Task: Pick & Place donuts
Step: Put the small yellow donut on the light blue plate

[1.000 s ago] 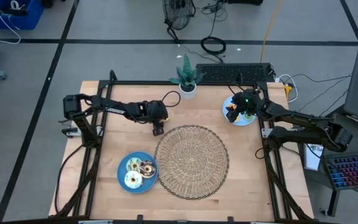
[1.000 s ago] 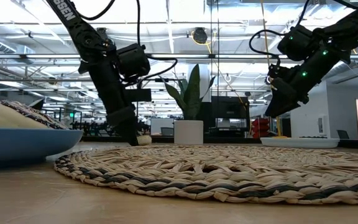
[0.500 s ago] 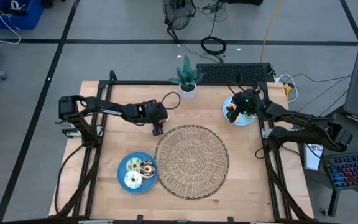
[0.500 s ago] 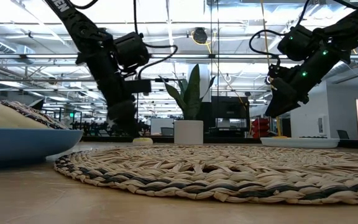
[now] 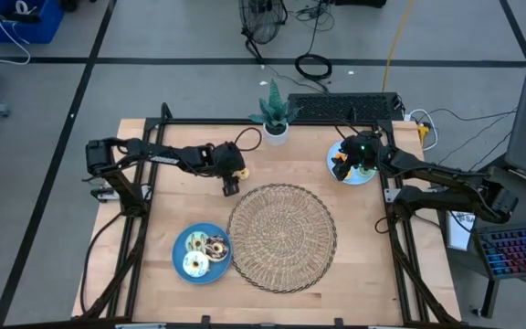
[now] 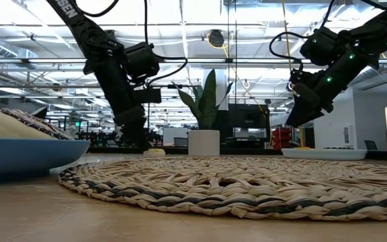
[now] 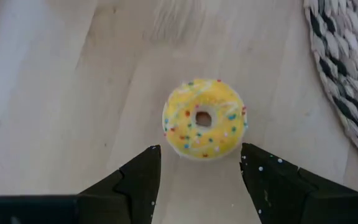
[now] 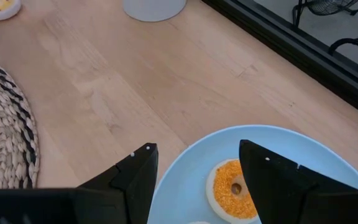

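We count one yellow sprinkled donut on bare wood at centre frame, free between the left gripper's parted fingers. One orange donut lies on a blue plate, perhaps half hidden, beneath the open right gripper.

Grey floor crossed by dark lines surrounded the wooden table; bright ceiling lights lit an open office beyond.

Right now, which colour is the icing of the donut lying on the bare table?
Yellow with coloured sprinkles; the donut shows best in the left wrist view.
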You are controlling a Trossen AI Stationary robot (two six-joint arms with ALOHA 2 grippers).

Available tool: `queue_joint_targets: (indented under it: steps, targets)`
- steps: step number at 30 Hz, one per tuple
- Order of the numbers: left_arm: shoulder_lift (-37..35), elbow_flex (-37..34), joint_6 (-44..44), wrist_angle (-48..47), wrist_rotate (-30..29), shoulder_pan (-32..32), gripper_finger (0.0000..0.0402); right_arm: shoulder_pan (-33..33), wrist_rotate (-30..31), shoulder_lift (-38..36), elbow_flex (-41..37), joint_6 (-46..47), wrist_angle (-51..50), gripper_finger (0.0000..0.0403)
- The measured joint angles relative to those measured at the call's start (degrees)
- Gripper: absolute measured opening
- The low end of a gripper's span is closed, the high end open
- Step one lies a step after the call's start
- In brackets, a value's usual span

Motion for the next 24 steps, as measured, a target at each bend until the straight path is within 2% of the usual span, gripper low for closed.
queue_joint_targets:
  steps: [10, 17, 24]
  targets:
    - [0.52, -0.02, -1.03, 0.92, 2.04, -0.24, 0.0223, 0.00, 0.02, 0.00, 0.00, -0.11, 0.02, 0.0212]
    - [0.81, -0.02, -0.79, 1.46, -0.32, -0.48, 0.0223, 0.00, 0.04, 0.00, 0.00, -0.11, 0.25, 0.0212]
    - [1.36, 0.00, -1.48, 2.02, -0.06, -0.28, 0.0223, 0.00, 0.04, 0.00, 0.00, -0.13, 0.43, 0.0212]
